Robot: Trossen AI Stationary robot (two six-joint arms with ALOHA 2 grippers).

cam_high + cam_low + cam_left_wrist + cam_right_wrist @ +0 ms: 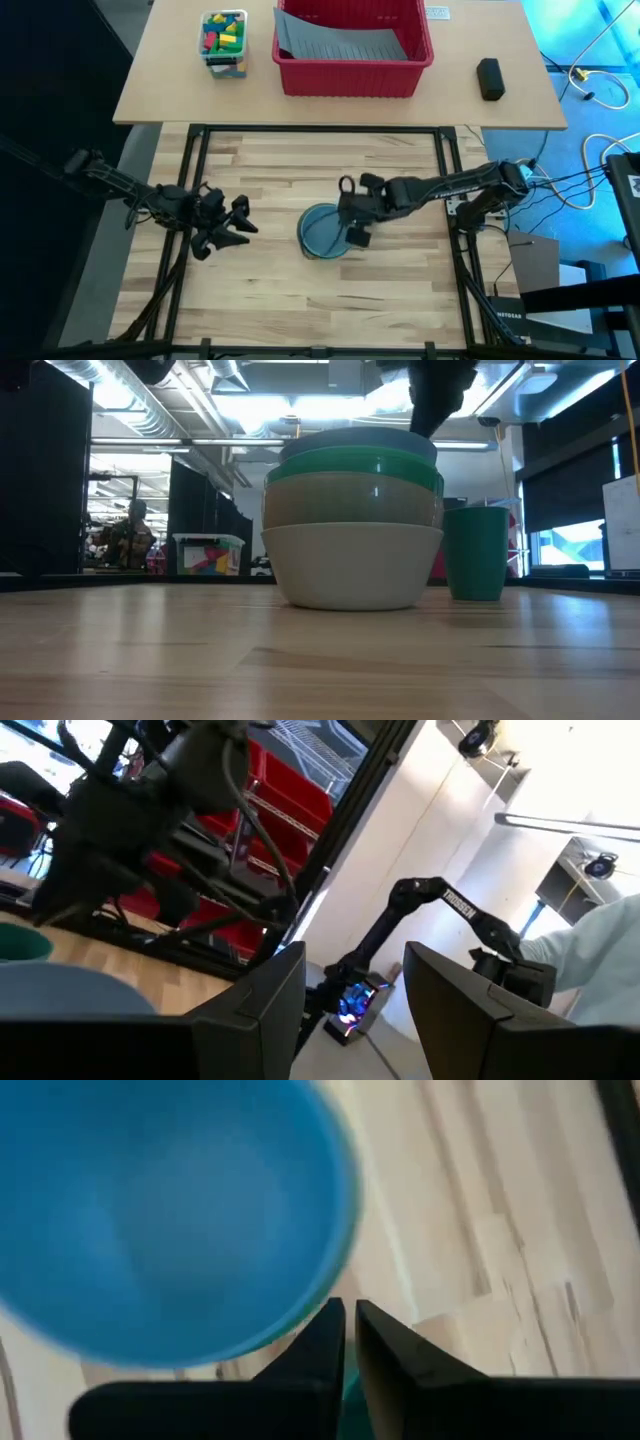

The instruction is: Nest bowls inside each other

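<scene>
- The high view looks straight down on the whole tabletop (pixel 300 300) from well above, taking in both arms and a second lighter table beyond with a red bin (pixel 352 48).
- The low view sits at tabletop height, very close to the stack of bowls (pixel 353 525), facing level across into the room behind.
- The left wrist view points outward past its own dark fingers (pixel 470 1010), toward shelving and the room rather than down.
- The right wrist view faces down at close range onto the blue bowl (pixel 165 1210) and wood.
- The high, low and right wrist views share the bowl stack; the blue bowl tops it in each.
</scene>
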